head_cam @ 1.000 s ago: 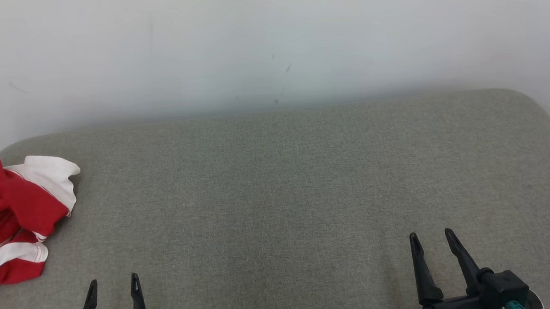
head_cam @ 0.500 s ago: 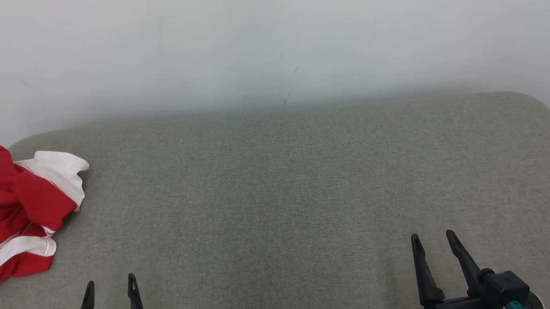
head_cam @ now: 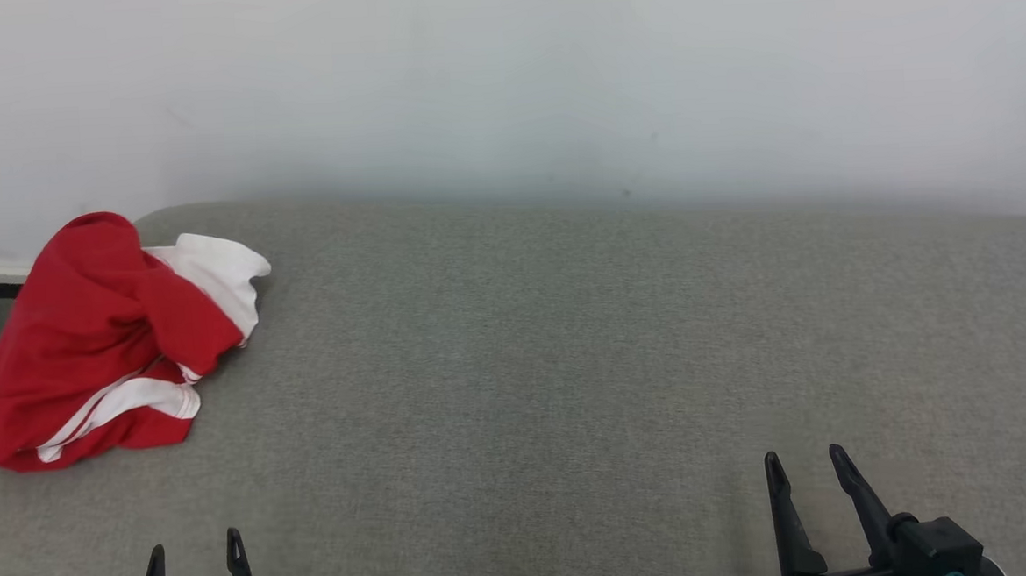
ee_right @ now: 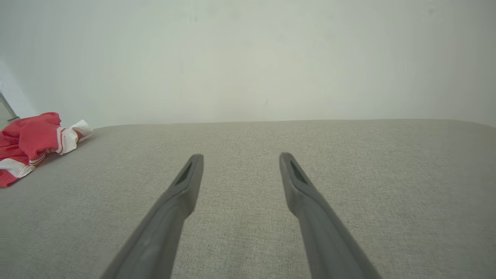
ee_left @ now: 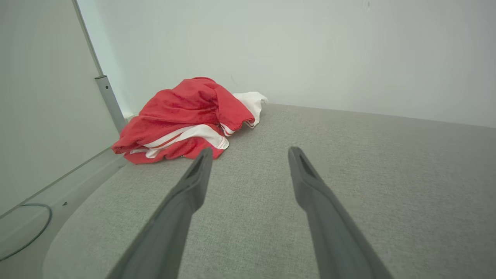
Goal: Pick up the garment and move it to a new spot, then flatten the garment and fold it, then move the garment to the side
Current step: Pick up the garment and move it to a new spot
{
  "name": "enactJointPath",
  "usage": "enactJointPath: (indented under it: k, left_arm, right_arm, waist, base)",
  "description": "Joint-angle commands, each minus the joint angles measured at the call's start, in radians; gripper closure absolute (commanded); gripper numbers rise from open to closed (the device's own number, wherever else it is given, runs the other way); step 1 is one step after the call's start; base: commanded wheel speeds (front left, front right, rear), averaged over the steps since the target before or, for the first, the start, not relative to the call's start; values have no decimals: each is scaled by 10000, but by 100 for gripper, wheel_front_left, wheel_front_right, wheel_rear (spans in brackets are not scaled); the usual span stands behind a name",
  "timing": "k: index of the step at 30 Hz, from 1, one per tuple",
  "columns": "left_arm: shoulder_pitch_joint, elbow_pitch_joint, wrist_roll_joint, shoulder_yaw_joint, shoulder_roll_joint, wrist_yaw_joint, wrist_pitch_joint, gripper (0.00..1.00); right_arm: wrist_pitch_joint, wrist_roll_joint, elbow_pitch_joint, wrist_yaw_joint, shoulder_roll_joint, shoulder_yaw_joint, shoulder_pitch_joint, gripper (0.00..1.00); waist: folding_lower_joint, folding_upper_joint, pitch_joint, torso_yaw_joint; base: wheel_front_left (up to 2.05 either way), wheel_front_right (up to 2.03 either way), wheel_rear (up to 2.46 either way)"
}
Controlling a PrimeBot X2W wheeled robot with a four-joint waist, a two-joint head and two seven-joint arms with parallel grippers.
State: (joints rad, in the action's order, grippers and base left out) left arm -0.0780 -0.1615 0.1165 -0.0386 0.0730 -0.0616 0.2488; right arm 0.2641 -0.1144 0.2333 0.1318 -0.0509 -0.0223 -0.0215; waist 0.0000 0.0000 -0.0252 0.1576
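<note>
The garment (head_cam: pixel 103 345) lies on the desk (head_cam: pixel 570 364) at its far left corner, before the wall (head_cam: pixel 502 78). The left gripper (head_cam: pixel 194 542) is at near left, the right gripper (head_cam: pixel 803 454) at near right.

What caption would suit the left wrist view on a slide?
Open left tool hovers over the grey desk, with a crumpled red-and-white garment ahead to its left, near the wall.

Crumpled red-and-white garment (ee_left: pixel 186 116) lies beyond the spread, empty left gripper (ee_left: pixel 250 155).
</note>
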Motion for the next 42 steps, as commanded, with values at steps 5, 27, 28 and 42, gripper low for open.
enactJointPath:
  k: [5,27,28,42]
  left_arm:
    - [-186,32,49,-67,95,-148,-65,0]
    - [-481,310,338,-466,216,-717,-20,0]
    - [-485,310,341,-474,213,-736,-7,0]
    - [61,24,618,-457,207,-698,88,0]
  right_arm:
    - [8,-81,107,-21,13,16,-156,0]
    - [7,-215,250,-21,11,341,-28,0]
    - [7,-203,255,-21,11,352,2,0]
    - [7,-119,275,-21,11,374,77,0]
  waist:
    - [0,0,-229,1170]
    - [0,0,-36,3266]
    - [0,0,-21,3271]
    - [0,0,138,2979]
  base:
    - [0,0,0]
    - [0,0,0]
    - [0,0,0]
    - [0,0,0]
